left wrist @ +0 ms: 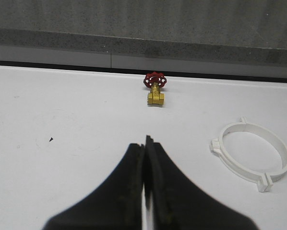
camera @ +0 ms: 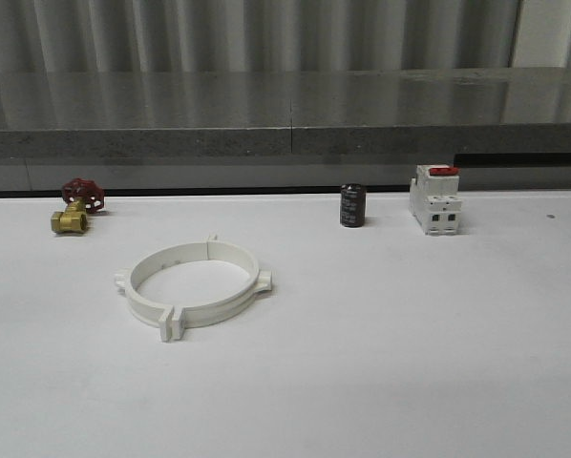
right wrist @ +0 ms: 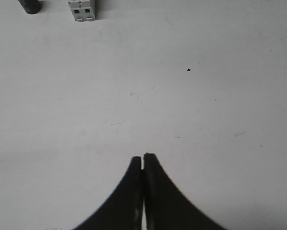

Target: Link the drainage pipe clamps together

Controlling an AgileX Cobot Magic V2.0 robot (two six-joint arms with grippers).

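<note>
Jaws closed; two clamps (camera: 192, 286) joined

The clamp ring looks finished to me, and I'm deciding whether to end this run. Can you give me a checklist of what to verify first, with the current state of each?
1. The two drainage pipe clamps form one closed ring: ok.
2. Near flange joint meets flush: ok. Far joint: cannot tell whether it is fully seated.
3. Ring lies flat on the table: ok.
4. Left claw shut, holding nothing: ok.
5. Right claw shut, holding nothing: ok.
6. Valve, capacitor and breaker stand apart from the ring: ok.
</note>
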